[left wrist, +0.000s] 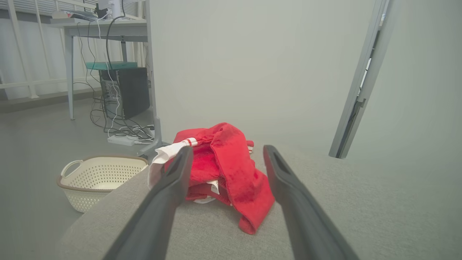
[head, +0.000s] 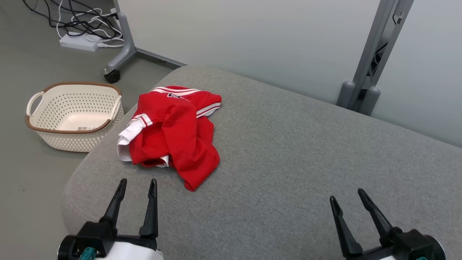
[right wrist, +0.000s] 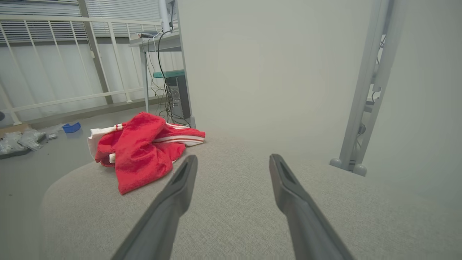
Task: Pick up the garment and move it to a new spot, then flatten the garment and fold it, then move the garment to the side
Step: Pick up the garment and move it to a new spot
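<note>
Crumpled red fabric garment with white striped trim is lying bunched on the wide grey upholstered cushion, by the cushion's left edge toward its far-left corner, with the white part sitting right at that edge. Left gripper is hovering over the front-left corner with fingers spread wide and gripping nothing. Its tips are near the garment's front hem but apart from it. Right gripper is hovering over the front-right part of the cushion, fingers also spread and empty, well apart from the garment. Head view is giving the layout from above: both grippers, the whole heap, and a cream perforated plastic basket with brown rim standing on the grey floor just beside the cushion's left edge, with a small label lying in its bottom. Left wrist view is looking low along its fingers, framing the garment between them. It is also adding the background: a grey metal desk, a black computer tower under it, and tangled cables running to a white power strip. Right wrist view is catching the garment off to the left of its fingers, plus a white railing and a small blue item on the floor.
</note>
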Controlling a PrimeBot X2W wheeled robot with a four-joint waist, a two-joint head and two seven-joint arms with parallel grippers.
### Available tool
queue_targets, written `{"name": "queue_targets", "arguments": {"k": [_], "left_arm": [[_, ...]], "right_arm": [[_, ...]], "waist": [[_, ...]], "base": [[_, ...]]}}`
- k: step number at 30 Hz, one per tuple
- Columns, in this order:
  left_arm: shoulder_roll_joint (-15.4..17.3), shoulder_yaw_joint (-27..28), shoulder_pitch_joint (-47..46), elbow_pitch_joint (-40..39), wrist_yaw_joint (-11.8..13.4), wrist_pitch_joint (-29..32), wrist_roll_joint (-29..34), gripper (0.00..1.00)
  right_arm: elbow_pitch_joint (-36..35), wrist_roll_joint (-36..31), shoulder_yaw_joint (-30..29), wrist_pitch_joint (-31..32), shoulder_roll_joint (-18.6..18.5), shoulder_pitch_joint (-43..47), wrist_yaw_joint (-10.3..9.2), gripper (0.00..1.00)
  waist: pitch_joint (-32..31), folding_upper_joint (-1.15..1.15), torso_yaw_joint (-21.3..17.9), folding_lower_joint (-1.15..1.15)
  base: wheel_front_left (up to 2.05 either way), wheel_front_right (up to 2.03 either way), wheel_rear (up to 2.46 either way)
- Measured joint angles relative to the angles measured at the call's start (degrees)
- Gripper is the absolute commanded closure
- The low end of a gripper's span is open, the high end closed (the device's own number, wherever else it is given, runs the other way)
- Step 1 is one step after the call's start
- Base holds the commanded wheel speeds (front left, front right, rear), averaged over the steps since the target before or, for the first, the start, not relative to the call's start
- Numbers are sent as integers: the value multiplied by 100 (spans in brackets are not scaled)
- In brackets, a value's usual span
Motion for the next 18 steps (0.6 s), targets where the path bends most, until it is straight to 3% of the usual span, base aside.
{"name": "queue_targets", "arguments": {"k": [12,18], "left_arm": [[0,310,-1218,413,-86,0,-70,0],[7,624,-2173,1191,-78,-3,-34,0]], "right_arm": [[-27,-256,219,0,-255,-348,0,0],[-19,-303,268,0,-460,-667,0,0]], "waist": [[591,0,-266,0],[1040,0,-516,0]], "base": [[0,0,0],[0,0,0]]}}
